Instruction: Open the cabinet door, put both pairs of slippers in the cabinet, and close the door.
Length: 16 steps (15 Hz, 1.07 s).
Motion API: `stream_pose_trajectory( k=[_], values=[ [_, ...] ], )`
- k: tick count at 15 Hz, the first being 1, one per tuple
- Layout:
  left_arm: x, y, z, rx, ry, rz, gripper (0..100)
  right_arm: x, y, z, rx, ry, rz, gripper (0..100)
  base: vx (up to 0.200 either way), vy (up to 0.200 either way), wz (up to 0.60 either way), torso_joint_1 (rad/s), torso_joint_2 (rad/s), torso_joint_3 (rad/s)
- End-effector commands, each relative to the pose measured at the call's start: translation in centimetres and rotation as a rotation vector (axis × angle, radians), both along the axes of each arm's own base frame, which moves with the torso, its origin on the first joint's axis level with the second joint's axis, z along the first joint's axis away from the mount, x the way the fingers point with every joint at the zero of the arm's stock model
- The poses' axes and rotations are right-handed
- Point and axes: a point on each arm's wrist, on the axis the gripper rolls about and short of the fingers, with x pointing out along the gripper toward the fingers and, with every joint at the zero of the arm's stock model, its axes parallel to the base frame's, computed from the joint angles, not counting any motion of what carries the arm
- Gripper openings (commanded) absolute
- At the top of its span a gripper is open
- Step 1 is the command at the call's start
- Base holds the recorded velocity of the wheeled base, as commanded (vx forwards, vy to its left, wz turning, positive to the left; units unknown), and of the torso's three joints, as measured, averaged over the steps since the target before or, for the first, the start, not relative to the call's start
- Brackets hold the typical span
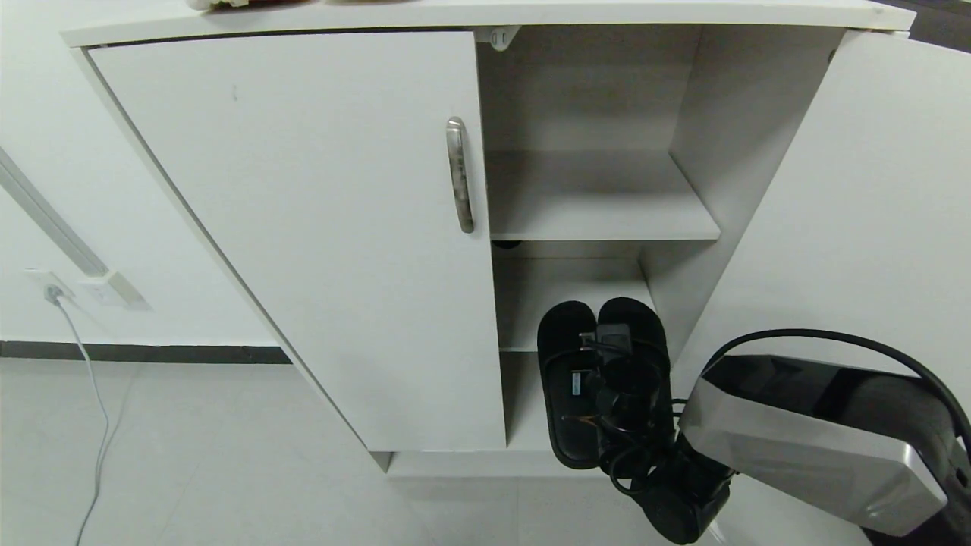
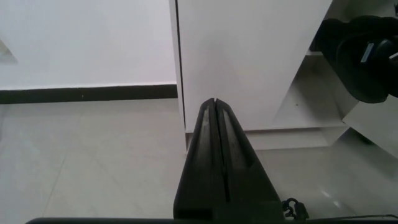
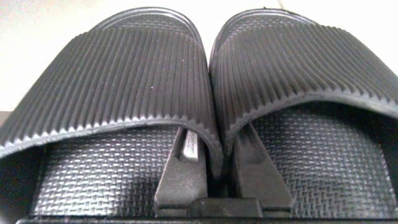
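Right end effector (image 1: 616,356): closed on the pair of black slippers (image 1: 565,379); my two fingers (image 3: 186,165) are under the straps and pinch the inner edges of both together.
Slippers: side by side, touching, toes pointing to the far side, at the low part of the open right half of the cabinet (image 1: 455,15). If they are already inside, I cannot tell.
Left end effector (image 2: 215,109): narrow, fingers pressed together, holding nothing, low over the floor (image 2: 93,162) before the left door (image 1: 303,227).
Left door: shut, metal handle (image 1: 458,186) at its right edge.
Right door (image 1: 857,212): swung open to the right.
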Motion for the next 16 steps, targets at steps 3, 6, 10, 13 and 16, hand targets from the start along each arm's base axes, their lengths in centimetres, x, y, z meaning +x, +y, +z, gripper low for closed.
stream_pose_trajectory(
  k=[3,6,10,13,16],
  values=[
    [0.0,0.0,0.0,0.002,0.001,-0.001,0,1.9,0.2,1.2,0.010,0.001,-0.017,0,0.000,0.000,0.00,0.000,0.00,0.000],
    [0.0,0.0,0.0,0.000,0.001,-0.001,0,3.4,0.8,2.2,0.029,0.029,0.013,0,0.000,0.000,0.00,0.000,0.00,0.000],
    [0.0,0.0,0.0,0.000,0.001,-0.001,0,5.0,1.0,2.9,0.071,0.092,0.049,0,0.000,0.000,0.00,0.000,0.00,0.000],
    [0.0,0.0,0.0,0.002,0.001,-0.001,0,6.0,1.0,3.7,0.072,0.099,0.041,0,0.000,0.000,0.00,0.000,0.00,0.000],
    [0.0,0.0,0.0,0.002,0.001,-0.001,0,6.6,1.7,4.4,0.070,0.099,0.064,0,0.000,0.000,0.00,0.000,0.00,0.000]
  ],
)
